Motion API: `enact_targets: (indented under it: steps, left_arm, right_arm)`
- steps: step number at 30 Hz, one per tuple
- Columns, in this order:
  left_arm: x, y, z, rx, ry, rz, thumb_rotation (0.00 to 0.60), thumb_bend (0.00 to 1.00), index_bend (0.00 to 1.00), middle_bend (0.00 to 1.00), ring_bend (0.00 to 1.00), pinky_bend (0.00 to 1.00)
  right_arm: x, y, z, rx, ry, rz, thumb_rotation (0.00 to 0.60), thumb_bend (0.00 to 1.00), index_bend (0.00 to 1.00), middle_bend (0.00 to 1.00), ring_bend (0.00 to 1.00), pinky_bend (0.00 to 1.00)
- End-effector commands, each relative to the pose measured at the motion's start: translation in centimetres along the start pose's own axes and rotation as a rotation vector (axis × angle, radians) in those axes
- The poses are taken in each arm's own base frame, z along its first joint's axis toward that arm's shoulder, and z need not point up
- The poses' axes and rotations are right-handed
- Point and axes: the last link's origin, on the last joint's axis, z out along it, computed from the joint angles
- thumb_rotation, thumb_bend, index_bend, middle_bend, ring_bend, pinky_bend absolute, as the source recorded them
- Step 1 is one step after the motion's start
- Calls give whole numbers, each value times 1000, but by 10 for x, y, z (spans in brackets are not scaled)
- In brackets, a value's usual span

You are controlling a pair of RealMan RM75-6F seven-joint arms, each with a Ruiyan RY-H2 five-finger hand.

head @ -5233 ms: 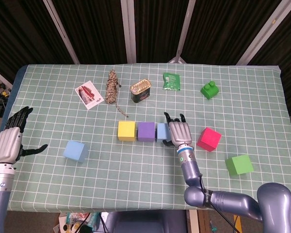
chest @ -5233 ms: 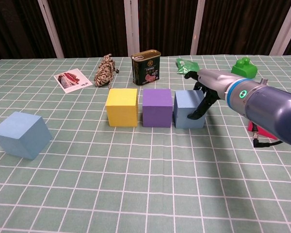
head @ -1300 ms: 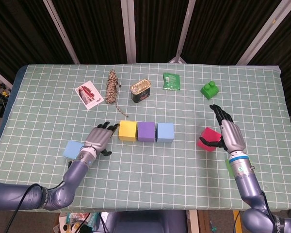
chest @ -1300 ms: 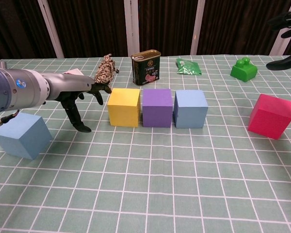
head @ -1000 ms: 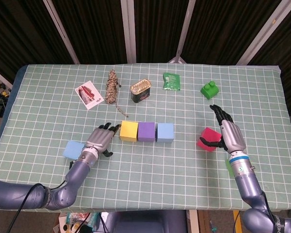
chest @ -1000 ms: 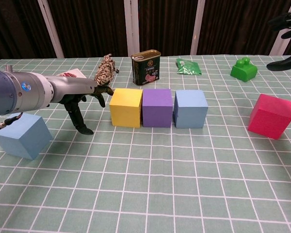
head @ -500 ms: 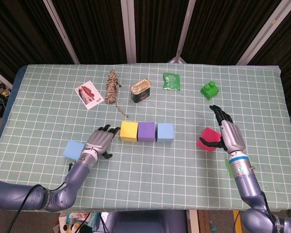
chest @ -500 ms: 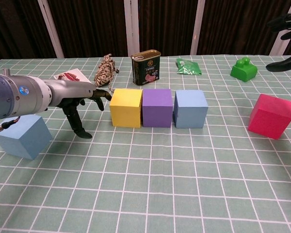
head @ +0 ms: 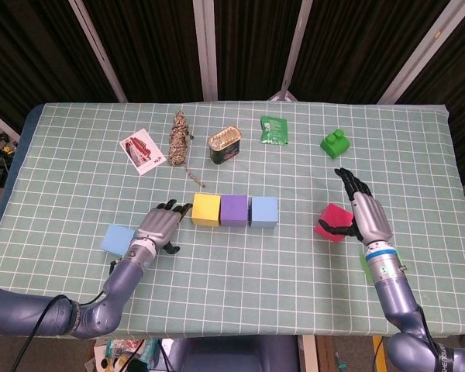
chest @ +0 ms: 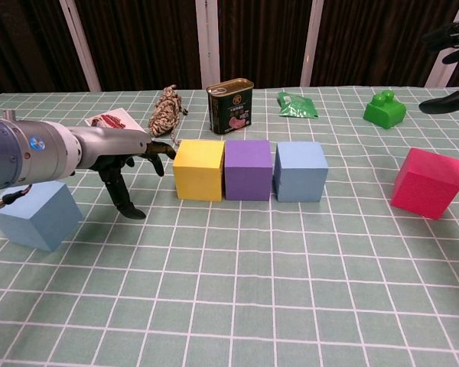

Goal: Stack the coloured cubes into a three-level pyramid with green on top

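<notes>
Now your left hand [head: 160,227] rests open with fingertips against the yellow cube [head: 205,209], which heads a row with the purple cube [head: 234,209] and blue cube [head: 263,211], while your right hand [head: 366,217] hovers open beside the red cube [head: 329,221].

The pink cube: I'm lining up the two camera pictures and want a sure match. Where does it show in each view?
Head view: the pink cube lies right of centre, partly behind the right hand.
Chest view: the pink cube stands alone near the right edge, nothing touching it.
Shared landmark: the row of yellow, purple and light blue cubes; its light blue cube is the end nearest the pink one.
</notes>
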Motion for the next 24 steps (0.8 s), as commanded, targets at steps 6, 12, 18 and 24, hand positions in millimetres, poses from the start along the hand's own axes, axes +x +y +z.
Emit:
enact_targets:
  steps: [6, 12, 18, 24]
  left_arm:
    - [-1, 3, 0, -9, -2, -1, 600, 319, 48, 163, 36, 137]
    - [-2, 6, 0, -17, -1, 0, 600, 318, 48, 162, 35, 137]
    - [-3, 7, -1, -19, -4, 0, 600, 319, 48, 162, 36, 137]
    - [0, 3, -3, -9, 6, 2, 600, 319, 48, 162, 36, 137]
  right_arm:
    - [0, 0, 0, 0, 1, 0, 600, 251, 0, 0, 0, 0]
    - [-1, 0, 0, 0, -3, 0, 600, 251, 0, 0, 0, 0]
    - [-2, 0, -1, 0, -10, 0, 600, 251, 0, 0, 0, 0]
    - [-3, 0, -1, 1, -16, -5, 600, 252, 0, 0, 0, 0]
